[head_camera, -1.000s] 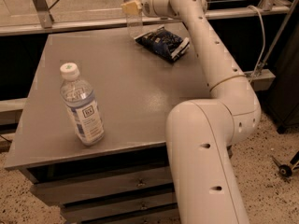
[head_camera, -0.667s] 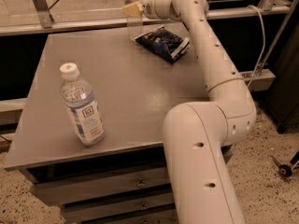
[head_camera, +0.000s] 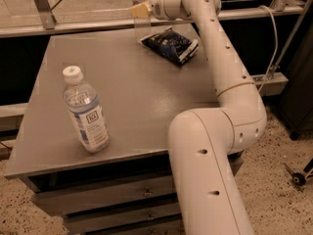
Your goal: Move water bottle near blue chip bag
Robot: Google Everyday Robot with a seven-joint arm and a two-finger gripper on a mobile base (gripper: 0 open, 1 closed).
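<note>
The slim clear water bottle (head_camera: 142, 24) stands upright at the far edge of the grey table (head_camera: 146, 106), just left of the dark blue chip bag (head_camera: 170, 45), which lies flat. My gripper (head_camera: 140, 10) reaches in from the right at the bottle's upper part, and its tan fingers (head_camera: 138, 10) are opening. The bottle's base sits at the table surface, close to the bag's left end. Its white cap is at the top edge of the view.
A wider bottle with a blue-and-white label (head_camera: 86, 112) stands at the table's front left. My white arm (head_camera: 230, 82) arches over the table's right side. A metal rail (head_camera: 73, 27) runs behind the table. Drawers (head_camera: 122, 199) are below the front edge.
The near part of my arm has shifted slightly to the left. The gripper and the slim bottle have stayed almost in the same spot by the bag.
</note>
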